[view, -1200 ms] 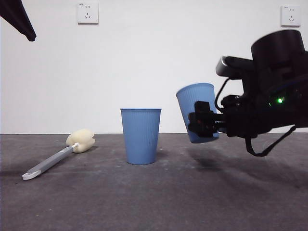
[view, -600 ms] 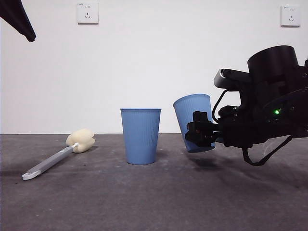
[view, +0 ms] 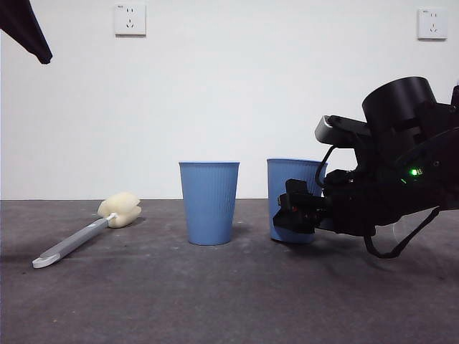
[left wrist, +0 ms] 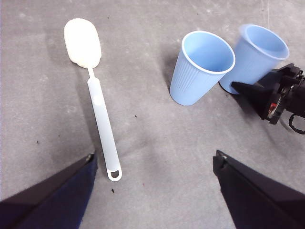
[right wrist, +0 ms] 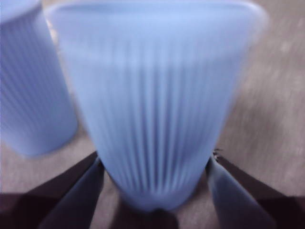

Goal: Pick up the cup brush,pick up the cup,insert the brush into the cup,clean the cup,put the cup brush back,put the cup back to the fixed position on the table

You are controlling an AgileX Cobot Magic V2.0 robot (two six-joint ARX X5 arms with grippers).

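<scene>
My right gripper (view: 292,212) is shut on a blue ribbed cup (view: 292,179) low on its wall. The cup is upright with its base down at the table (view: 215,294), to the right of a second identical cup (view: 209,202). In the right wrist view the held cup (right wrist: 152,100) fills the space between my jaws. The cup brush (view: 84,235) lies flat at the left, sponge head away from the camera. The left wrist view shows the brush (left wrist: 99,119) and both cups (left wrist: 200,69) below my left gripper (left wrist: 152,191), which is open, empty and high above the table.
Two wall sockets sit on the white wall behind. The left arm shows only as a black tip (view: 27,29) at the top left corner. The right arm's bulk (view: 394,179) fills the right side above the table.
My right gripper has come down with the cup. The cup has turned from tilted to upright and sunk to table level. The brush and the other cup have not moved.
</scene>
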